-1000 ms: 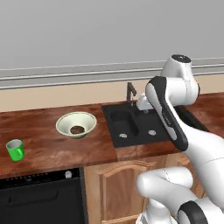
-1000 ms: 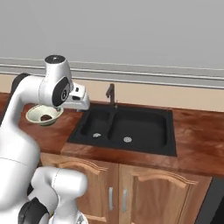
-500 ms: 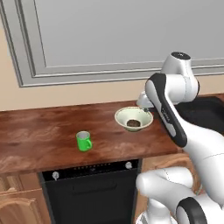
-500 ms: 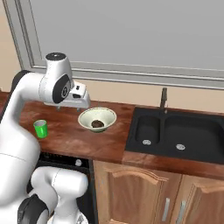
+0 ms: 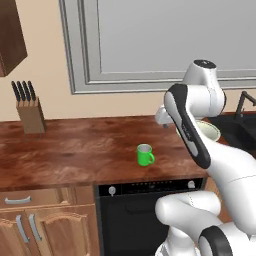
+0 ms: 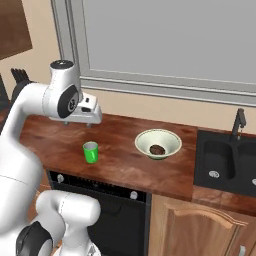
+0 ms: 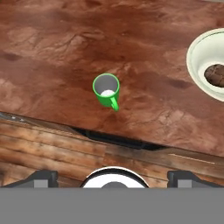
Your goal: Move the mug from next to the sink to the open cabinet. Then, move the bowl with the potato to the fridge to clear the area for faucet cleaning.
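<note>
Robot hand poised high over a wooden counter, jaws spread wide and holding nothing.

The small bright green cylindrical mug (image 5: 144, 155) stands upright on the reddish-brown wooden countertop (image 5: 75, 150), near its front edge above a black built-in appliance with silver knobs (image 6: 95, 187), its handle turned toward that edge in the hand view. The two-finger gripper (image 6: 89, 121) hangs well above the counter, behind the mug and apart from it. The wide shallow cream-green bowl (image 6: 158, 144) rests to the mug's right with the small dark brown potato (image 6: 157, 149) inside. Further right lie the black rectangular sink (image 6: 225, 162) and slim dark upright faucet (image 6: 238, 123). A wooden knife block with black handles (image 5: 30, 112) sits at the far left.
</note>
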Controlling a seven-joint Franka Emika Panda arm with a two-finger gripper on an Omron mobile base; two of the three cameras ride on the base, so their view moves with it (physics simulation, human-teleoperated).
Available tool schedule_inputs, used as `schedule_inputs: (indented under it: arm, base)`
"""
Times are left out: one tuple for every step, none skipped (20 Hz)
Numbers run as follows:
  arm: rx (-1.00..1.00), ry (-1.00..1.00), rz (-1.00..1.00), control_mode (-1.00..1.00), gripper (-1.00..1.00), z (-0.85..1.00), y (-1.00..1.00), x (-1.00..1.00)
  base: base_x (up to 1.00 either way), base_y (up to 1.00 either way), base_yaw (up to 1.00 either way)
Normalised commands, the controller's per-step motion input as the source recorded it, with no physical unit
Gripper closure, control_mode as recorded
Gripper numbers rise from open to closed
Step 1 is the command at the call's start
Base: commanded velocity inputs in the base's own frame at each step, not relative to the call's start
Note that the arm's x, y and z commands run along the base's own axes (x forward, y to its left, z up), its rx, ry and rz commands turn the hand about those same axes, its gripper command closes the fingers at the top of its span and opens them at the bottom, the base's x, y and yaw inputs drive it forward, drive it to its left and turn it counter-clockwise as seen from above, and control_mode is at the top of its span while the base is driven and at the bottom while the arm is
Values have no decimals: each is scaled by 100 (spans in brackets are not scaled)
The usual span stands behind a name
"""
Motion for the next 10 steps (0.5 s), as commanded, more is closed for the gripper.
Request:
schedule_inputs:
  arm:
    - [0, 0, 0, 100, -100, 0, 0, 0]
    - [0, 0, 0, 100, -100, 0, 0, 0]
    - [0, 0, 0, 100, -100, 0, 0, 0]
    - [0, 0, 0, 100, -100, 0, 0, 0]
    - [0, 0, 0, 100, -100, 0, 0, 0]
    - [0, 0, 0, 100, -100, 0, 0, 0]
    - [0, 0, 0, 100, -100, 0, 0, 0]
    - [0, 0, 0, 100, -100, 0, 0, 0]
    - [0, 0, 0, 100, -100, 0, 0, 0]
    - [0, 0, 0, 100, -100, 0, 0, 0]
  base:
    - [0, 0, 0]
    - [0, 0, 0]
    - [0, 0, 0]
    - [0, 0, 0]
    - [0, 0, 0]
    - [0, 0, 0]
    - [0, 0, 0]
    - [0, 0, 0]
    - [11, 0, 0]
    - [21, 0, 0]
